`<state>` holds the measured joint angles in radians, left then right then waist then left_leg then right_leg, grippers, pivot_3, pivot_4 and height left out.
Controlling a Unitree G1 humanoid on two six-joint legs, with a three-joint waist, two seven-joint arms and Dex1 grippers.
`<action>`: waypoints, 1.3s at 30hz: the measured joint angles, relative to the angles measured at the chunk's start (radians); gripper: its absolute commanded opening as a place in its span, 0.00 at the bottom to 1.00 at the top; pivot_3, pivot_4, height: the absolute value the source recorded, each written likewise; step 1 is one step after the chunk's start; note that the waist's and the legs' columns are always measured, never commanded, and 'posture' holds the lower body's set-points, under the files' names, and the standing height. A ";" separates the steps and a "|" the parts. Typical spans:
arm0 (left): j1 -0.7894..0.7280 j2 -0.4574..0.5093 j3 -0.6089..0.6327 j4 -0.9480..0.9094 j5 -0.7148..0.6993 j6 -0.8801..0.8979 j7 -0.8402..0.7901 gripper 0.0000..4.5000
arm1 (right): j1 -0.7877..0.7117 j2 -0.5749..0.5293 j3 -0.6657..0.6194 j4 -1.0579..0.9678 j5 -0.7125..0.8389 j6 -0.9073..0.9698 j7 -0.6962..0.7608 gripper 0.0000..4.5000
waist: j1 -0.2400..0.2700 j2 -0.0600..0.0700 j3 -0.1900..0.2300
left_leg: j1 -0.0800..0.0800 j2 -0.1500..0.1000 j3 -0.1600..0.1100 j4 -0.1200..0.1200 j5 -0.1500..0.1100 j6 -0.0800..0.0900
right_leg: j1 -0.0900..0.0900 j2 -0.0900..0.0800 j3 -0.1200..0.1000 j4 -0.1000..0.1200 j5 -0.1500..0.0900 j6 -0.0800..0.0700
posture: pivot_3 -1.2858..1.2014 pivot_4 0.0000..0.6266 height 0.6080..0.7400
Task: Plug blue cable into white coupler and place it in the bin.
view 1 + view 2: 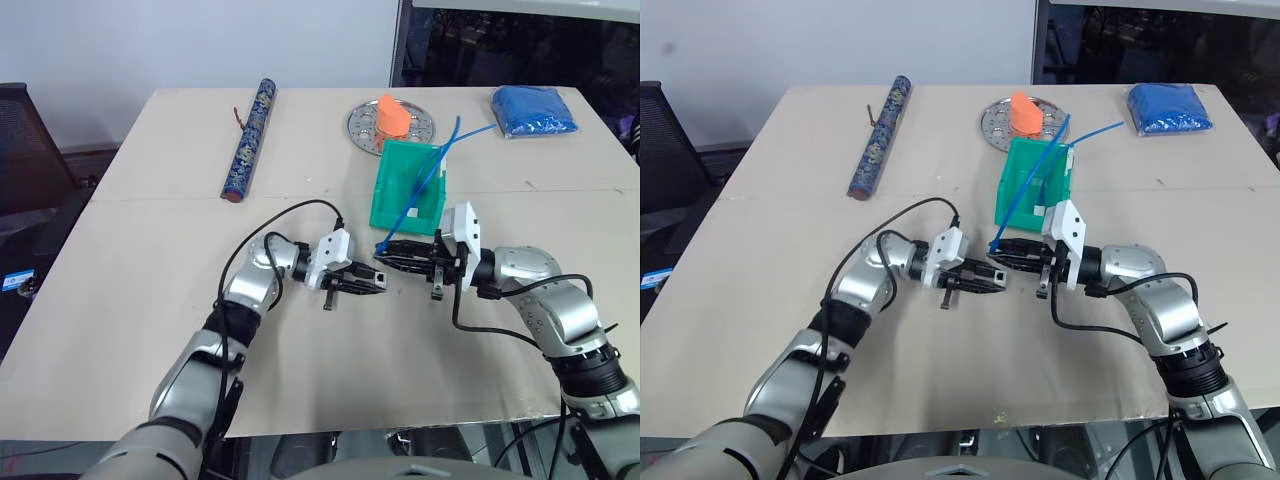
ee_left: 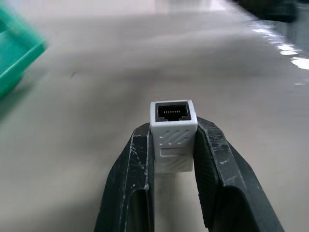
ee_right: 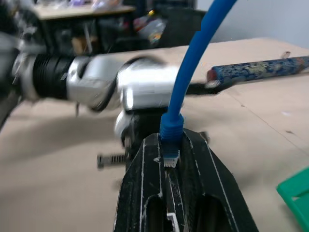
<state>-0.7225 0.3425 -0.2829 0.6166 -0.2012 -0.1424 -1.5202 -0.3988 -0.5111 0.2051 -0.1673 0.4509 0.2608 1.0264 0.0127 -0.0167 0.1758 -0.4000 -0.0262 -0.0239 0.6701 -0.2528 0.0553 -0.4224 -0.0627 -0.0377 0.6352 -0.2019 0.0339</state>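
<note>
A wide pale table (image 1: 140, 330) takes up most of the scene, its top made of two boards that meet along a seam running across it. Behind it stands a white wall (image 1: 200, 40), with a dark window (image 1: 520, 45) to the right and a black chair (image 1: 25, 140) off the table's left edge.

Toward the back of the table lie a long patterned tube (image 1: 250, 140), a folded blue cloth (image 1: 535, 110) and a round metal plate (image 1: 392, 125) bearing an orange object (image 1: 392, 115). The bin (image 1: 400, 195) stands just in front of the plate, near the table's middle, directly behind the two grippers.

The arms meet in front of the bin, raised off the tabletop, their grippers pointing at each other with a small gap between them. The right gripper (image 1: 392, 252) is clamped on the plug end of the blue cable (image 1: 420, 190); from the black fingers (image 3: 145, 179) the cable rises, arcs back over the bin and ends in the air near the blue cloth. The left gripper (image 1: 378, 281) is closed on the white coupler (image 2: 173, 130), pinched by its sides between both fingers (image 2: 137, 174), its dark socket facing up. Plug and coupler are close but not joined.
</note>
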 measured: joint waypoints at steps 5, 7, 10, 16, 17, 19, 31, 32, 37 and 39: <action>-0.035 -0.023 0.026 0.055 -0.030 -0.005 -0.073 0.12 | 0.008 -0.005 0.018 0.045 -0.060 -0.068 0.048 0.00 | -0.001 0.000 0.000 | 0.000 0.000 0.000 0.000 0.000 0.000 | 0.000 0.000 0.000 0.000 0.000 0.000 | 0.52 0.24 1.00; -0.035 -0.019 0.028 0.063 -0.033 -0.008 -0.081 0.12 | 0.015 -0.006 0.018 0.058 -0.074 -0.090 0.057 0.00 | -0.001 0.000 0.000 | 0.000 0.000 0.000 0.000 0.000 0.000 | 0.000 0.000 0.000 0.001 0.000 0.000 | 0.52 0.24 1.00; -0.035 -0.016 0.026 0.066 -0.041 -0.007 -0.090 0.12 | 0.024 -0.006 0.018 0.064 -0.090 -0.125 0.066 0.00 | 0.000 0.000 0.000 | 0.000 0.000 -0.001 0.000 0.000 0.000 | 0.000 0.000 0.000 0.001 0.000 0.000 | 0.52 0.24 1.00; -0.031 -0.009 0.008 0.061 -0.063 0.000 -0.090 0.12 | 0.031 -0.006 0.013 0.066 -0.076 -0.124 0.072 0.00 | 0.000 0.000 0.000 | 0.000 0.000 -0.001 0.000 0.000 0.000 | 0.000 0.000 0.000 0.001 0.000 0.000 | 0.52 0.24 1.00; -0.031 -0.008 0.006 0.061 -0.065 0.000 -0.090 0.12 | 0.031 -0.007 0.013 0.066 -0.075 -0.121 0.074 0.00 | 0.000 0.000 0.000 | 0.000 0.000 -0.001 0.000 0.000 0.000 | 0.000 0.000 0.001 0.001 0.000 0.000 | 0.52 0.24 1.00; -0.028 -0.009 0.003 0.061 -0.069 0.001 -0.090 0.12 | 0.032 -0.010 0.012 0.066 -0.069 -0.113 0.077 0.00 | 0.000 0.000 0.000 | 0.000 0.000 -0.001 0.000 0.000 0.000 | 0.000 0.000 0.000 0.001 0.000 0.000 | 0.52 0.24 1.00; -0.016 -0.026 0.028 0.059 -0.100 0.114 -0.090 0.12 | 0.070 -0.014 -0.018 0.057 -0.061 -0.121 0.077 0.00 | 0.000 0.000 0.000 | 0.000 0.000 -0.001 0.000 0.000 0.000 | 0.000 0.000 0.001 0.002 0.000 0.000 | 0.52 0.24 1.00; -0.016 -0.026 0.028 0.057 -0.103 0.116 -0.090 0.12 | 0.072 -0.014 -0.020 0.054 -0.059 -0.122 0.077 0.00 | 0.000 0.000 0.000 | 0.000 0.000 -0.001 0.000 0.000 0.000 | 0.000 0.000 0.001 0.002 0.000 0.000 | 0.52 0.24 1.00; -0.016 -0.024 0.028 0.051 -0.104 0.111 -0.091 0.12 | 0.080 -0.015 -0.023 0.042 -0.054 -0.117 0.075 0.00 | 0.000 0.000 0.000 | 0.001 0.000 0.000 0.001 0.000 0.000 | 0.000 0.000 0.001 0.002 0.000 0.000 | 0.52 0.24 1.00; -0.016 -0.026 0.029 0.051 -0.103 0.106 -0.091 0.12 | 0.080 -0.016 -0.023 0.036 -0.054 -0.109 0.073 0.00 | 0.000 0.000 0.000 | 0.001 0.000 -0.001 0.001 0.000 0.000 | 0.000 0.000 0.001 0.002 0.000 0.000 | 0.52 0.24 1.00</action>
<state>-0.7382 0.3164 -0.2539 0.6673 -0.3047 -0.0365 -1.6108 -0.3187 -0.5269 0.1823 -0.1312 0.3970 0.1518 1.0999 0.0131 -0.0167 0.1758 -0.3994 -0.0258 -0.0245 0.6707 -0.2529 0.0554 -0.4225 -0.0626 -0.0368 0.6373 -0.2018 0.0338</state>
